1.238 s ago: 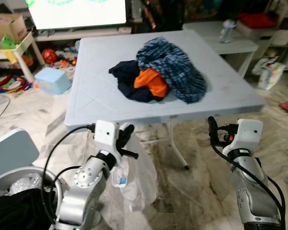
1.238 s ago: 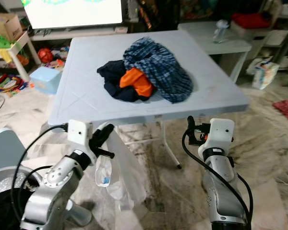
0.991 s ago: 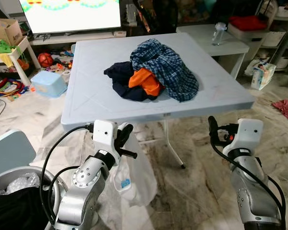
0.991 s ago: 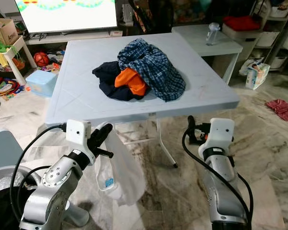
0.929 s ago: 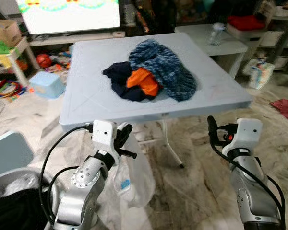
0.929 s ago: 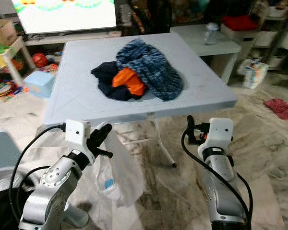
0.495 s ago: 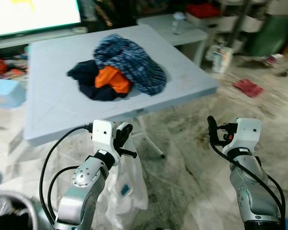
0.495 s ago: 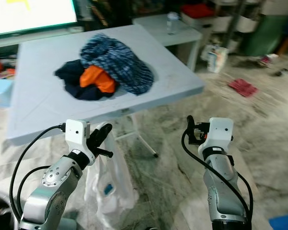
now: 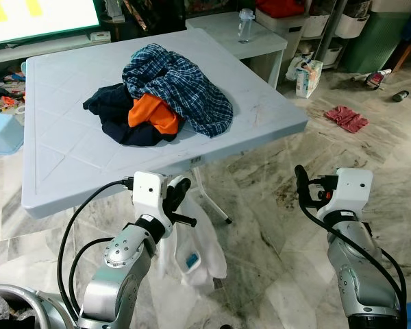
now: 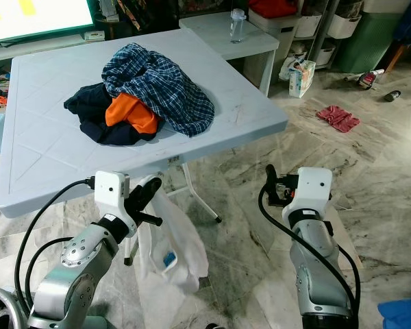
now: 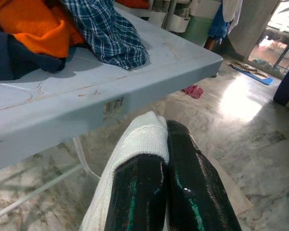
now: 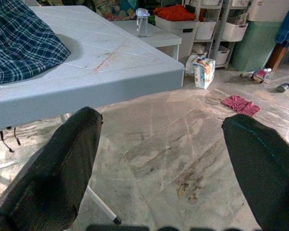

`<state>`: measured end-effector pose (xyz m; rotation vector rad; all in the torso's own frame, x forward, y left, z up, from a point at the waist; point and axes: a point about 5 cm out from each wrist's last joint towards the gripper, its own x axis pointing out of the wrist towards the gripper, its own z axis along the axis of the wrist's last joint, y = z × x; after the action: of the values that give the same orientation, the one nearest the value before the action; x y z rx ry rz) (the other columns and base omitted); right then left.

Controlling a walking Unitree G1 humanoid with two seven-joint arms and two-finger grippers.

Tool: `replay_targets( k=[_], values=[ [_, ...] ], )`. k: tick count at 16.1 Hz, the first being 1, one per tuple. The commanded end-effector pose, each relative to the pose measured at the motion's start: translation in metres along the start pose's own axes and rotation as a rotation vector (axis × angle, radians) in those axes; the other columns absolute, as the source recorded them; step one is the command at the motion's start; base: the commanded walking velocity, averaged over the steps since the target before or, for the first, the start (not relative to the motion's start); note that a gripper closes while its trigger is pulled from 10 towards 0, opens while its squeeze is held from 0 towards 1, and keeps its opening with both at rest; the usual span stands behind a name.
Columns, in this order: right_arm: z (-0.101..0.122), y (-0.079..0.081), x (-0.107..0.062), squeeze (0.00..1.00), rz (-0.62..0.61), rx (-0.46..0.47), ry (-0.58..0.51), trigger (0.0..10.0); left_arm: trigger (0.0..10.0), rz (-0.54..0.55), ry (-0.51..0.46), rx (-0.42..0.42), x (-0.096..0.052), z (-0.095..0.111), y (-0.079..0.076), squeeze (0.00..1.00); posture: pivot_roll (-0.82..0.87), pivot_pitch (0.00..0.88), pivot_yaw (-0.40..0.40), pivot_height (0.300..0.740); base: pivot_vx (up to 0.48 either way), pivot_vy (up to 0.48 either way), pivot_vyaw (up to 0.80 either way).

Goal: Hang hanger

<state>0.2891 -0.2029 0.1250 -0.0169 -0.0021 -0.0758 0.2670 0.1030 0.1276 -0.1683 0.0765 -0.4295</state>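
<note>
The left gripper [image 9: 180, 190] is pinched tight on a white garment [image 9: 192, 250] that hangs from it toward the marble floor [image 9: 274, 226], just below the table's [image 9: 55, 164] near edge. The right gripper [image 12: 159, 159] is held out beside it, fingers spread wide. Clothes [image 9: 161, 96] are heaped on the table.

A pile of clothes [image 9: 161, 96] lay on the table [image 9: 68, 154], nearer its far edge. A bottle [image 9: 244, 24] stood on a small white side table [image 9: 260, 42]. A red rag [image 9: 345, 117] lay on the floor [image 9: 274, 233].
</note>
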Motion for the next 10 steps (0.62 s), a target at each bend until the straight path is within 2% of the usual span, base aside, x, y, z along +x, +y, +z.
replay_targets(
  k=[1, 3, 4, 10],
  values=[
    [0.0016, -0.0013, 0.0013, 0.0, -0.006, -0.005, -0.006, 10.0, 10.0, -0.022, -0.014, 0.007, 0.001, 0.0044, -0.0024, 0.0, 0.0, 0.054, -0.008, 0.74, 0.0, 0.0, -0.8],
    [0.0017, -0.0012, 0.0012, 0.0, -0.006, -0.004, -0.008, 10.0, 10.0, -0.03, -0.015, 0.005, 0.0008, 0.0047, -0.0029, 0.0, 0.0, 0.054, -0.007, 0.74, 0.0, 0.0, -0.8],
    [0.0017, -0.0012, 0.0011, 0.0, -0.006, -0.002, -0.009, 10.0, 10.0, -0.031, -0.013, 0.008, 0.0006, 0.0046, -0.0028, 0.0, 0.0, 0.055, -0.007, 0.74, 0.0, 0.0, 0.0],
    [0.0008, -0.0017, 0.0, 0.0, -0.011, -0.001, -0.007, 10.0, 10.0, -0.039, -0.007, 0.014, -0.0006, 0.0036, -0.0029, 0.0, 0.0, 0.059, -0.006, 0.74, 0.0, -0.289, 0.0]
  ],
)
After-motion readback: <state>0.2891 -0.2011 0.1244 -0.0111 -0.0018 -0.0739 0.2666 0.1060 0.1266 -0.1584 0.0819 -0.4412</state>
